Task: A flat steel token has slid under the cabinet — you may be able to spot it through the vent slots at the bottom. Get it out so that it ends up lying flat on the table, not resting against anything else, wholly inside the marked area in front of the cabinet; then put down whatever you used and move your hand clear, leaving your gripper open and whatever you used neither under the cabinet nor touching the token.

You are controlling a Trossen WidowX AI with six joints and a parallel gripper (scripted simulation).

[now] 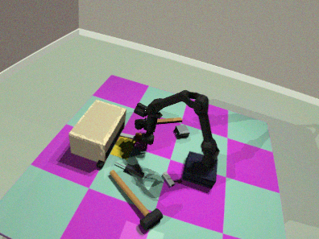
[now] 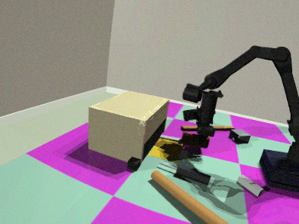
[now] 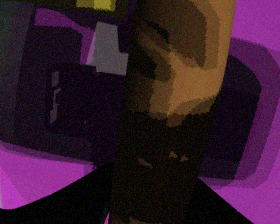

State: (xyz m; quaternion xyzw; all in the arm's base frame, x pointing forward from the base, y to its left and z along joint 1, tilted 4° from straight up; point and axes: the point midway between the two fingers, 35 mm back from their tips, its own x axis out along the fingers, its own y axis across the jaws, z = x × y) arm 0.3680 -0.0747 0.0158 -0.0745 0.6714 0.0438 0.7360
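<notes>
While the claw (image 1: 140,142) (image 2: 195,139) (image 3: 150,177) is pinching a brown handle (image 1: 138,136) (image 2: 189,139) (image 3: 192,65), the arm (image 1: 205,121) (image 2: 290,86) is reaching over to the front of the cream cabinet (image 1: 96,124) (image 2: 117,131). A thin pale strip (image 1: 127,136) (image 2: 170,138) is showing between that handle and the cabinet front; whether it is touching either cannot be told. The handle is casting dark shade over part of the yellow marked area (image 1: 118,148) (image 2: 156,150) (image 3: 102,4). In the wrist view a small grey shape (image 3: 110,50) is appearing beside the handle, too unclear to name. The steel token is not showing itself recognisably, so its place cannot be told. On the checkered surface (image 1: 44,192) (image 2: 45,188), a black-handled tool with thin prongs (image 1: 134,171) (image 2: 193,176) is lying near the yellow area, and a wooden-handled hammer (image 1: 130,194) (image 2: 189,200) is resting beyond it. A pale block (image 1: 168,179) (image 2: 250,185) is sitting near the arm's base (image 1: 189,182) (image 2: 266,173), while a grey block (image 1: 181,131) (image 2: 239,136) is lying near a wooden stick (image 1: 171,121) (image 2: 220,127).
</notes>
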